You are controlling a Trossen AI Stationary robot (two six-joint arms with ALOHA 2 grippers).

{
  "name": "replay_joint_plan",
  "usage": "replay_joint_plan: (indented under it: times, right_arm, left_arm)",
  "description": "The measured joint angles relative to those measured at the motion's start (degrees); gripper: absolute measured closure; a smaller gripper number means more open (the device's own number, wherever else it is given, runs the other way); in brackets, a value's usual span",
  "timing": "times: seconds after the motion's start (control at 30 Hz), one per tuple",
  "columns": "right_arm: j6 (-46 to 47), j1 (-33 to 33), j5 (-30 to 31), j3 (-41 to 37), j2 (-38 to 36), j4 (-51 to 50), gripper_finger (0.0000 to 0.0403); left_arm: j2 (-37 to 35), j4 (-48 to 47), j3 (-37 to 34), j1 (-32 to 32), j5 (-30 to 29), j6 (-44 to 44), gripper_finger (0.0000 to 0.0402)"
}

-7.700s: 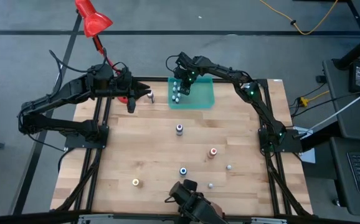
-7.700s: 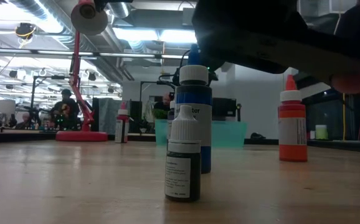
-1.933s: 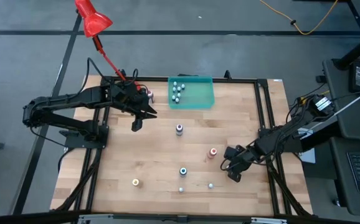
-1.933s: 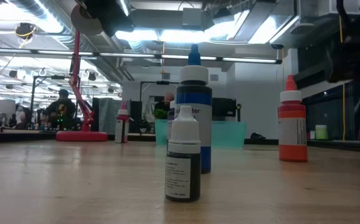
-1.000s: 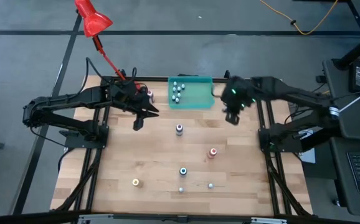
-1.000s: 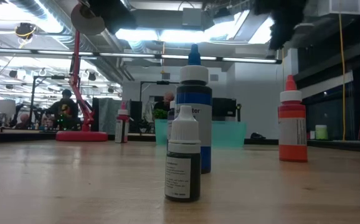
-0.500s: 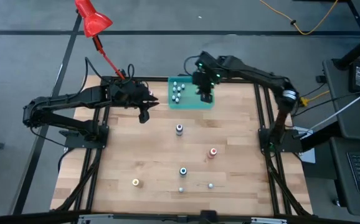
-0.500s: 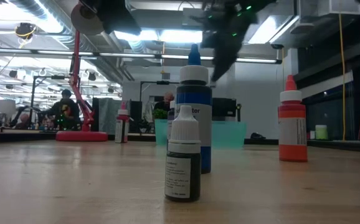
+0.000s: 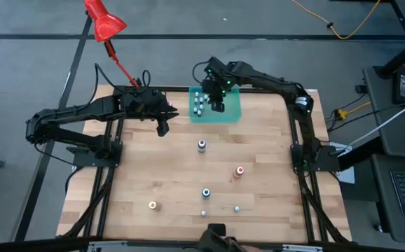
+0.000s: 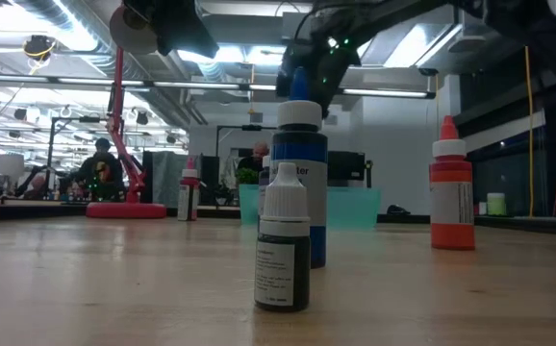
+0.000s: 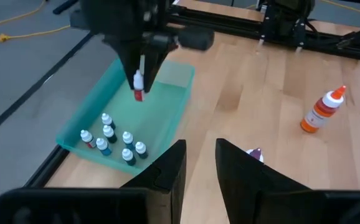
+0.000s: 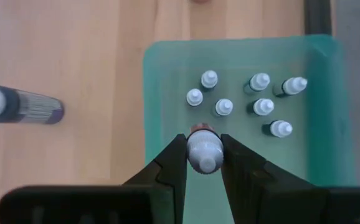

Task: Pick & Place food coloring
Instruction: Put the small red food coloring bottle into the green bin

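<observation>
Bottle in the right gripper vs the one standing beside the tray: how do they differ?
The held bottle hangs upright in the right gripper over the tray. The other bottle stands upright on the table, outside it. The held bottle looks red, the other bottle dark purple. Both have white caps.

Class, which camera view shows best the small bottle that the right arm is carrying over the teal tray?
The right wrist view: the bottle sits close up, clamped between the right gripper fingers above the teal tray. The left wrist view shows it from the side, hanging cap-up and smaller. In the high and low views the arm hides it.
</observation>
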Motion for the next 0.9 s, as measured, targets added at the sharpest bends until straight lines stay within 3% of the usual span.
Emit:
replay_joint_plan:
  times: [0.17, 0.43, 0.9]
  right_arm:
    - [0.2, -0.2, 0.8, 0.0, 4.6, 1.9, 0.0316]
    - [0.3, -0.2, 8.2, 0.0, 10.6, 3.2, 0.0316]
    - [0.5, -0.2, 7.6, -0.1, 13.0, 8.2, 0.0316]
  left_arm:
    - [0.0, 0.0, 0.0, 0.0, -0.9, 0.0, 0.0320]
    - [0.0, 0.0, 0.0, 0.0, -1.3, -0.2, 0.0320]
    - [0.0, 0.0, 0.0, 0.0, -1.3, -0.2, 0.0320]
